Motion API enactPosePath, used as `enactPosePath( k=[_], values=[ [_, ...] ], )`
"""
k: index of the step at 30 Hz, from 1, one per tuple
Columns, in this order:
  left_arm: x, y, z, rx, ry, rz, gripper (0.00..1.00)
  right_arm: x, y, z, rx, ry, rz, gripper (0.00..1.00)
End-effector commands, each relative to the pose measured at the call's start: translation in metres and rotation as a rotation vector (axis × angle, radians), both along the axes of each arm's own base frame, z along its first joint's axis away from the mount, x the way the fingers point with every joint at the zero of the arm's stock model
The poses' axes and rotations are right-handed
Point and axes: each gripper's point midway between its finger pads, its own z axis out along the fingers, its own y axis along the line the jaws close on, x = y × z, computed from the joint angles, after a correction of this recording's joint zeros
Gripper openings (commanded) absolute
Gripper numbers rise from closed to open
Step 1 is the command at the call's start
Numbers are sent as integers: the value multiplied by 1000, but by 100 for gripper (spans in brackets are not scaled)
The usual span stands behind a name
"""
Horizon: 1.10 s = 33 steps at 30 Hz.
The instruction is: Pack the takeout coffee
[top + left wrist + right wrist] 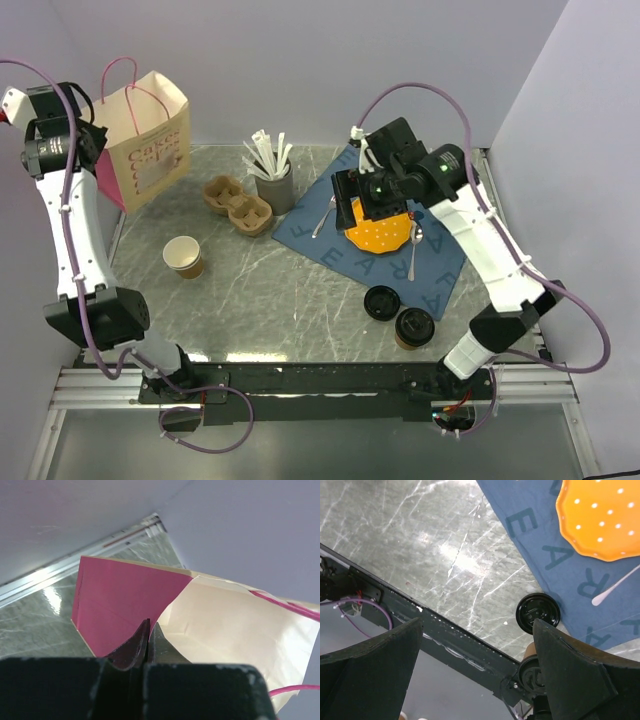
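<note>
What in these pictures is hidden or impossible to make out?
- Left wrist view: the bottom of the paper bag is blocked by the left gripper. Its fingers are closed and pinch the paper.
- Right wrist view: the takeout coffee is mostly covered by one finger of the open right gripper.
- Top view: the right gripper hides part of the orange plate.

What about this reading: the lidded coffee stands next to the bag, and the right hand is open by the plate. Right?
One error: the coffee stands at the near right edge beside the loose lid, far from the bag, as the top view shows. The right hand is open by the plate.
</note>
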Motion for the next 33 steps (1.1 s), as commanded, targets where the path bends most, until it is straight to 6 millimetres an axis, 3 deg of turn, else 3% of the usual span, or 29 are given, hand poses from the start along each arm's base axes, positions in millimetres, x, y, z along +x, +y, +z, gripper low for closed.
enactPosePath(
  k=[1,8,11,14,17,18,20,21,22,24,25,27,29,30,33],
  values=[
    [-17,-33,42,27,-96,-164,1,-16,-14,25,44,-63,-30,98],
    [-58,-73,78,40,-169,-304,1,-30,-19,37,110,-95,-28,98],
    [-77,-95,85,19,-169,-392,1,-34,-25,47,121,-124,-52,99],
    [-95,-119,79,-19,-149,-498,1,-37,-31,55,139,-151,-80,99],
    [-113,-152,61,-92,-118,-646,1,-42,-34,58,159,-152,-98,99],
    [-115,-165,41,-145,-80,-707,1,-43,-35,60,164,-153,-104,99],
    [-128,-191,30,-175,-75,-796,1,-47,-36,65,183,-160,-115,99],
    [-130,-204,5,-240,-28,-824,1,-48,-38,67,190,-166,-123,99],
    [-137,-226,4,-240,-37,-891,1,-50,-41,69,195,-173,-132,99],
    [-143,-246,-27,-306,32,-917,1,-51,-47,69,191,-169,-174,99],
    [-151,-261,-33,-316,51,-960,1,-55,-50,69,190,-162,-185,99],
    [-155,-271,-51,-352,83,-970,1,-60,-53,66,191,-128,-214,99],
    [-160,-283,-52,-350,55,-1003,1,-67,-53,57,202,-87,-230,99],
    [-165,-293,-66,-370,84,-1034,1,-72,-55,57,218,-88,-231,99],
    [-170,-309,-85,-384,106,-1072,1,-84,-61,42,219,-62,-247,99]
  ],
)
